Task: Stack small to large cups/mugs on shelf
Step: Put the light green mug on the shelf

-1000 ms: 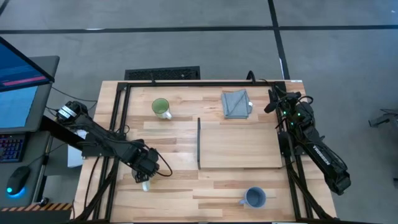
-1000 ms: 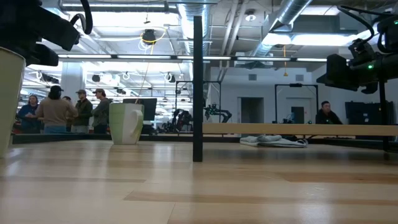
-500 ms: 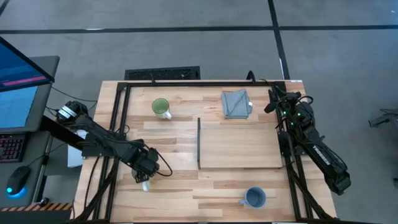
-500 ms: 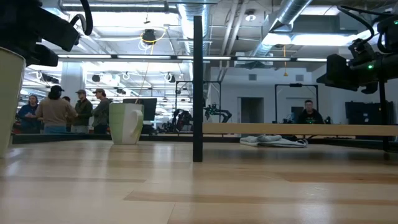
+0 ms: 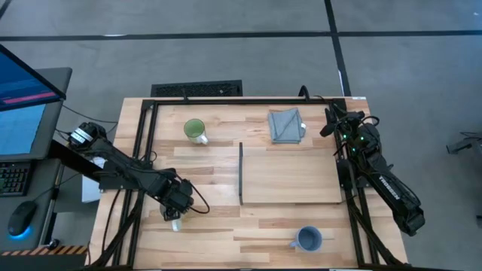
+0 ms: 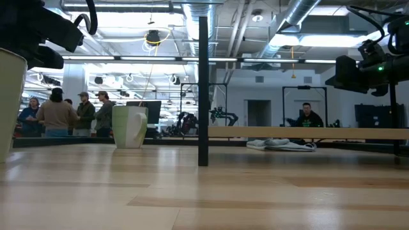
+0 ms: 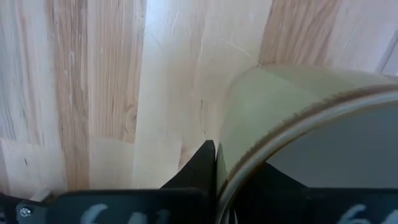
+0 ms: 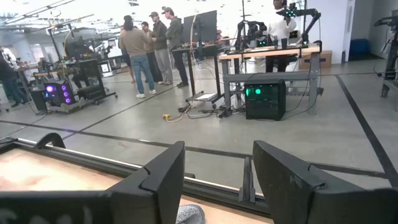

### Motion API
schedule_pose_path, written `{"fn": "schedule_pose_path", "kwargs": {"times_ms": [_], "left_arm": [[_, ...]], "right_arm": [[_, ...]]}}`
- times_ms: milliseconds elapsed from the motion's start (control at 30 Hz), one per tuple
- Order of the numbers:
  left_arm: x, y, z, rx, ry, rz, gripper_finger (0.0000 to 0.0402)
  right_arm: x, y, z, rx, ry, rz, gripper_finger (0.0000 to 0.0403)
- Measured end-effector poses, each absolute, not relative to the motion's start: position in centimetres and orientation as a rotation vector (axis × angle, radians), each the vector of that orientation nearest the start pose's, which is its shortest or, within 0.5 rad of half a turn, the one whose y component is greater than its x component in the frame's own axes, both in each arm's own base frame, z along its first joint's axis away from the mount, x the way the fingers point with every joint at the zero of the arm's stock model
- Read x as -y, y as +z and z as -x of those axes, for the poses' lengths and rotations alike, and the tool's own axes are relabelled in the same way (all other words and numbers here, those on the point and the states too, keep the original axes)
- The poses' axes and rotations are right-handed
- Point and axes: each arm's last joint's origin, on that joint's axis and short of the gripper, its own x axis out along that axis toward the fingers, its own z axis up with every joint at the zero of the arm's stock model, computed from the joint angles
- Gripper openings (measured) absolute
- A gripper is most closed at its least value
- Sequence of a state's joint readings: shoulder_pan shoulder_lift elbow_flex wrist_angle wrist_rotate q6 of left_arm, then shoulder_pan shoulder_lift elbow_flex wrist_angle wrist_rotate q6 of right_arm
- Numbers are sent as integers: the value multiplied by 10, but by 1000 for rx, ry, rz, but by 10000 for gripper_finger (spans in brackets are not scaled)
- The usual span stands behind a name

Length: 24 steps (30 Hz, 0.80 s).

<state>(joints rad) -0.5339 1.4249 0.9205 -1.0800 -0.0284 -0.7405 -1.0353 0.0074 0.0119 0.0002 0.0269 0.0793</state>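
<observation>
Overhead, I see my left gripper [image 5: 175,220] near-left on the bench [image 5: 218,162], fingers pinching the cream mug's [image 5: 175,223] rim; the shelf [image 5: 290,178] sits centre-right. Low down, that mug [image 6: 9,105] fills the left edge. My right gripper [image 8: 217,168] waits far-right, fingers half open

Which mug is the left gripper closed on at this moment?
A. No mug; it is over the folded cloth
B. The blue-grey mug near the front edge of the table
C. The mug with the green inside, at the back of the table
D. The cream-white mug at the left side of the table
D: in the left wrist view the left gripper pinches the rim of the cream-white mug.
</observation>
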Motion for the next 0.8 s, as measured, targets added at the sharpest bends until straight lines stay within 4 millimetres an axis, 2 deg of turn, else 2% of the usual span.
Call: {"fn": "schedule_pose_path", "kwargs": {"times_ms": [800], "left_arm": [[113, 202, -193, -1553, 193, 136, 12]], "right_arm": [[84, 167, -49, 47, -1062, -69, 212]]}}
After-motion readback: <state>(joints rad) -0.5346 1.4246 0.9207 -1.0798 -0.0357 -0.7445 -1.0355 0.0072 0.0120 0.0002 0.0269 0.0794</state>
